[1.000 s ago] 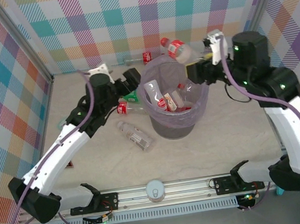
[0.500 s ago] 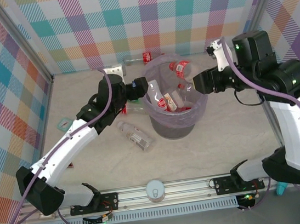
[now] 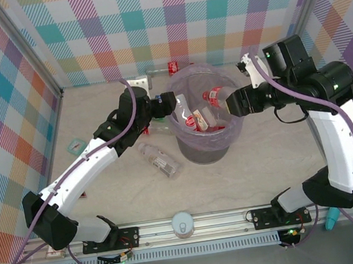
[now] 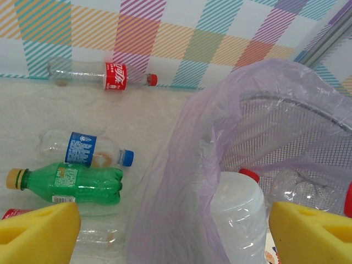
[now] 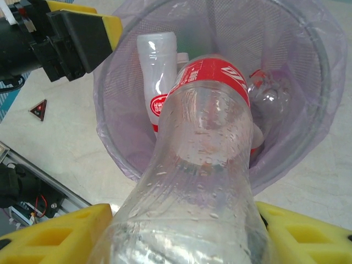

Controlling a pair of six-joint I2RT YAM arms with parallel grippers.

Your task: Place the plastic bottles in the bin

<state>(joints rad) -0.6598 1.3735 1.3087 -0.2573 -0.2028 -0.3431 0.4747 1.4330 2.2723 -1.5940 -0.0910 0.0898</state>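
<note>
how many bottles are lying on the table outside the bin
5: red-labelled bottle by the back wall, blue-labelled bottle and green bottle nearer, second red-labelled bottle beside the green one, clear bottle alone toward the front. Others may be hidden.

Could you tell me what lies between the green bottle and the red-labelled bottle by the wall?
A blue-labelled bottle lies there on its side, as the left wrist view shows.

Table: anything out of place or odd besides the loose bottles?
Nothing spilled or damaged. Two non-bottle items lie on the table: a teal square packet near the left wall, and a small red triangular piece closer to the near rail. The bin stands upright, its lavender liner crumpled over the rim.
</note>
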